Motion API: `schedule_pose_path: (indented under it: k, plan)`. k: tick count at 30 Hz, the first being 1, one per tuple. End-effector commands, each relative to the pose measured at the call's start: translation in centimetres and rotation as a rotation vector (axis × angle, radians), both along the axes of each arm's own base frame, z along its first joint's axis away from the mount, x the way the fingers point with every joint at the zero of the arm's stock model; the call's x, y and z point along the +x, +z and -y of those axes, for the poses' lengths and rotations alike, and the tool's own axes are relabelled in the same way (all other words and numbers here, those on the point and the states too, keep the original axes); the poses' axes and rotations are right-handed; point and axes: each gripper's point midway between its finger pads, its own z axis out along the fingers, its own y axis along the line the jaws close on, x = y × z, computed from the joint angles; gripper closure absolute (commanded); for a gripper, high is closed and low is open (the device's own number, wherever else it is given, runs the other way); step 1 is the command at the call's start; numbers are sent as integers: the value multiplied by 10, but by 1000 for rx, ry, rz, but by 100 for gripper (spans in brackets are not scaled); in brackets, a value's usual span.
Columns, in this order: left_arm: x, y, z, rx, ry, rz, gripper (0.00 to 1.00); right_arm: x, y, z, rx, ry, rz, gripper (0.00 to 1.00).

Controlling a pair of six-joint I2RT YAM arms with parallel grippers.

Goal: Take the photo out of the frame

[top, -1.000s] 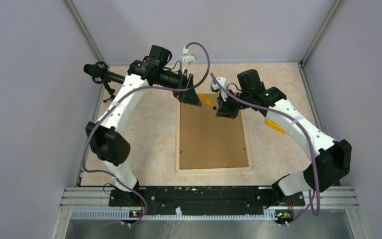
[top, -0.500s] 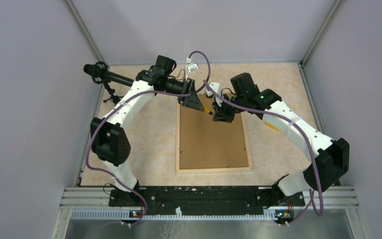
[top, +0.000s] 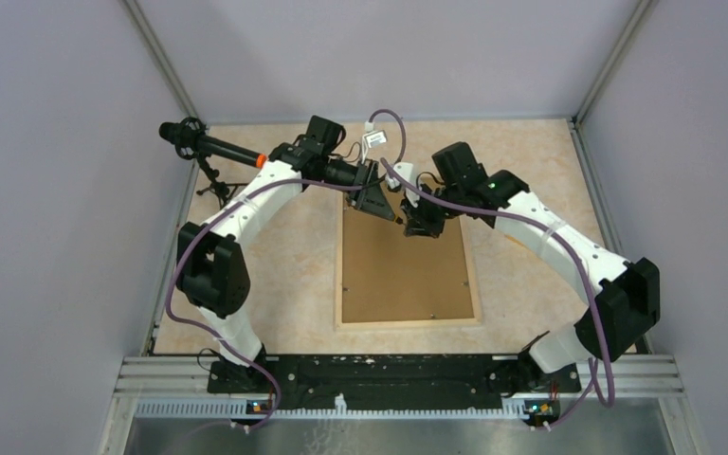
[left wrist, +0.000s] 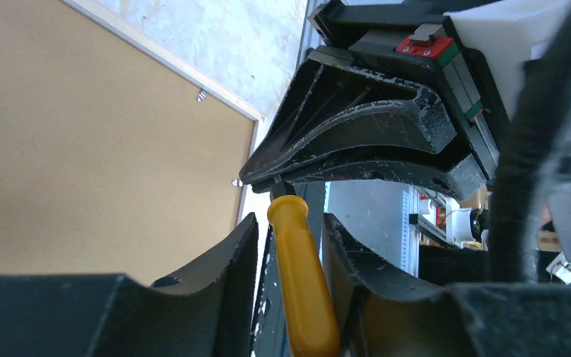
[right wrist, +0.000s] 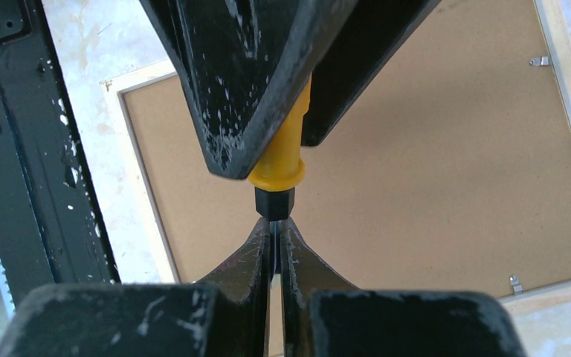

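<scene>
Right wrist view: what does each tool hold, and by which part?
The right tool pinches the metal blade of the yellow-handled screwdriver; the left tool brackets its handle, grip uncertain.

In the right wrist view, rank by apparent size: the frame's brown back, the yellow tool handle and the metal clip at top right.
Largest: the frame's brown back.
Next: the yellow tool handle, enlarged by being nearer the camera.
Smallest: the metal clip.
</scene>
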Motion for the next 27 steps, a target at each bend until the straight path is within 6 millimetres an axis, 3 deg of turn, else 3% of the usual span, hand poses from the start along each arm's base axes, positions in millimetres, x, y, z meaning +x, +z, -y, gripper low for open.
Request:
schedule_pose_path:
  k: [1, 11, 12, 13, 15, 17, 21, 24, 27]
  plan:
    - [-16, 16, 3, -50, -39, 53, 61, 3, 20, -17, 63, 43, 59, 100]
    - [-17, 20, 2, -66, -46, 73, 100, -1, 17, -18, 50, 50, 62, 100]
    - [-16, 21, 1, -62, -36, 81, 100, -1, 15, -16, 44, 41, 61, 96]
    - [-12, 21, -2, -56, -21, 93, 100, 0, 15, -14, 38, 26, 63, 84]
    - [-2, 21, -9, -30, 30, 128, 100, 3, 14, -7, 25, -17, 60, 48]
    - [10, 18, -18, 7, 79, 192, 100, 6, 16, 4, 30, -57, 56, 32]
    - [25, 2, -39, 146, 140, 329, 100, 20, 21, 38, 75, -185, 26, 22]
    - [32, -18, -61, 300, 191, 388, 100, 30, 9, 67, 86, -300, -58, 20]
    - [25, -34, -80, 400, 143, 455, 100, 37, -10, 94, 84, -406, -142, 19]
